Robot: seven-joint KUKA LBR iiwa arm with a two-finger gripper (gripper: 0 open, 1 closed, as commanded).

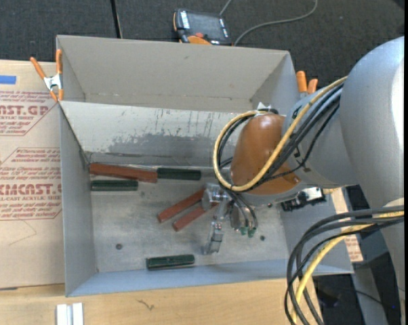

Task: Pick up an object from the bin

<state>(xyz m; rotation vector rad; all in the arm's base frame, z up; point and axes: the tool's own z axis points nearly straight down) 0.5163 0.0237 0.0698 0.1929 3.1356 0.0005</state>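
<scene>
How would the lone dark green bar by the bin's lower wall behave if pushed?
The dark green bar looks straight and flat-sided, so probably stiff and likelier to slide than roll. Being slim, it likely pivots if pushed off-centre.

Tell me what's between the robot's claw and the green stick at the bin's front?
Nothing. In the camera view, only bare grey bin floor separates the gripper from the dark green stick at the front.

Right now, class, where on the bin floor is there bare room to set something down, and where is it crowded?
Bare: the left floor of the grey metal bin, between the short dark green stick by the left wall and the dark green stick at the front. Crowded: the middle, where two red-brown sticks lie beside the gripper.
</scene>
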